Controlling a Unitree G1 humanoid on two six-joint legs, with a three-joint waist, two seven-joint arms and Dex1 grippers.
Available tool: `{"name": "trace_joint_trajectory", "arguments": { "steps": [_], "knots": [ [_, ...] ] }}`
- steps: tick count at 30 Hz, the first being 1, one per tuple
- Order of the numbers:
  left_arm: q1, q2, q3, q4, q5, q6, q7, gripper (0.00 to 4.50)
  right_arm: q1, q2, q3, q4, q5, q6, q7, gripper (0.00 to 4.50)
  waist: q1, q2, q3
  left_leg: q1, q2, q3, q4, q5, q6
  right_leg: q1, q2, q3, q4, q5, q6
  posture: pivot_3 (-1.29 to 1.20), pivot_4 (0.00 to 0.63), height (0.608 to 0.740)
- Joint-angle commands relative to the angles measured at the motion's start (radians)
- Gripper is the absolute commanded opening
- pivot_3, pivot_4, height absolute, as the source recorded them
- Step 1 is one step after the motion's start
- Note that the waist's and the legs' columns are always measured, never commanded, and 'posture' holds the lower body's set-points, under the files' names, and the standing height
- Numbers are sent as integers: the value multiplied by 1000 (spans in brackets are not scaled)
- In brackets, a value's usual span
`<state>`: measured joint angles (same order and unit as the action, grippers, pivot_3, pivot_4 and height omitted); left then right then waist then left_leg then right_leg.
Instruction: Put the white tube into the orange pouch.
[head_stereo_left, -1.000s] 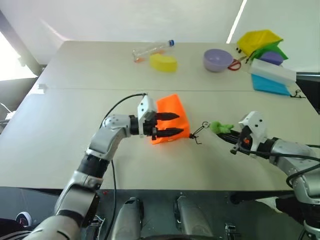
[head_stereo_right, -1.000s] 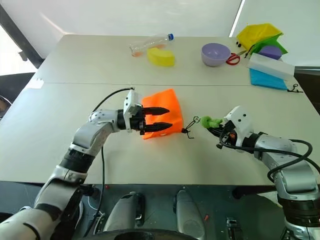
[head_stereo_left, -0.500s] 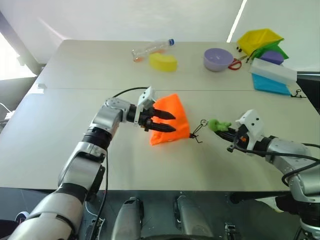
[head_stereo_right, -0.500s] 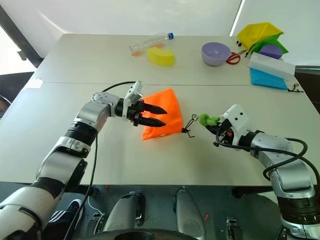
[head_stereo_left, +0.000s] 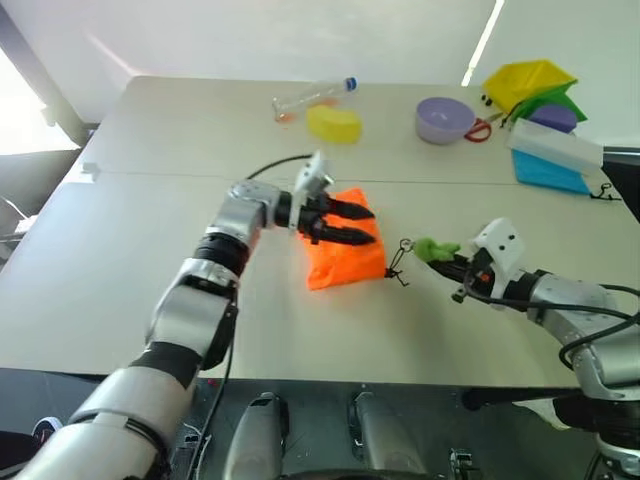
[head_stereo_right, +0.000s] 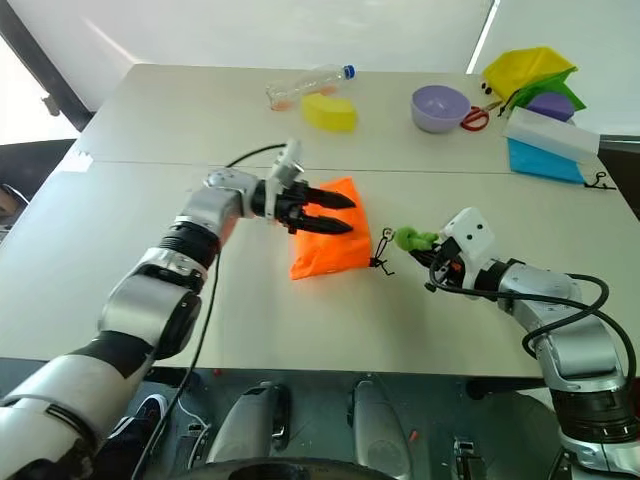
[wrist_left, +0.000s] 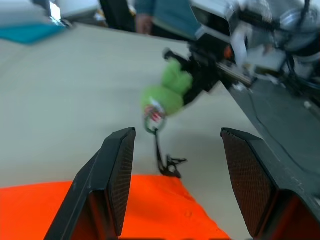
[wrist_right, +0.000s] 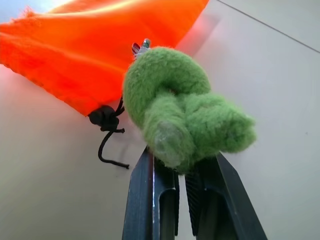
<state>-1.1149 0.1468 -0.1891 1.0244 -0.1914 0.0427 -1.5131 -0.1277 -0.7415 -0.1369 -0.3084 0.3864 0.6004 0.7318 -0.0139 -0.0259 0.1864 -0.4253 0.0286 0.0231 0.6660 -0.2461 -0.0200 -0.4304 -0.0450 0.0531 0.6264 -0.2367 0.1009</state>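
Left eye view: the left gripper (head_stereo_left: 358, 222) was held open directly over the orange pouch (head_stereo_left: 345, 255) at frame centre; the right gripper (head_stereo_left: 447, 262), lower right, was clenched on the green cord piece (head_stereo_left: 432, 249).

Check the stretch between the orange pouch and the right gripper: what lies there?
Right eye view: from the orange pouch, a thin black cord and metal ring lead to the fuzzy green piece, pinched in the right gripper.

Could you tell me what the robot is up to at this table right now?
The right gripper is shut on the fuzzy green piece at the end of the cord of the orange pouch, which lies on the table. The left gripper hangs open over the pouch, holding nothing. I can't make out a white tube.
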Motion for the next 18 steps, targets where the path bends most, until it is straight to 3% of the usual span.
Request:
{"name": "trace_joint_trajectory", "arguments": {
  "steps": [1, 8, 18],
  "knots": [
    [-55, -26, -22, 48, 61, -79, -11, 2893, -9, -1, -21, -16, -1, -18, -6, 44, -1, 0, 0, 0, 0, 0, 0, 0, 0, 0, 0, 0, 1, 0, 0, 0, 150, 740],
    [-86, -90, -36, 150, 149, -173, 27, 2893, 32, -14, -49, -54, 6, -18, -9, 44, 2, 0, 0, 1, 1, -1, 1, 0, 0, -1, 2, 0, 3, 0, -1, 0, 150, 740],
    [-106, -98, -28, 211, 233, -230, 77, 2893, 83, -22, -94, -93, 17, -60, 22, 44, 2, 0, 0, 1, 1, -1, 1, 0, 0, -1, 2, 0, 3, 0, 0, 0, 150, 740]
  ]
}}
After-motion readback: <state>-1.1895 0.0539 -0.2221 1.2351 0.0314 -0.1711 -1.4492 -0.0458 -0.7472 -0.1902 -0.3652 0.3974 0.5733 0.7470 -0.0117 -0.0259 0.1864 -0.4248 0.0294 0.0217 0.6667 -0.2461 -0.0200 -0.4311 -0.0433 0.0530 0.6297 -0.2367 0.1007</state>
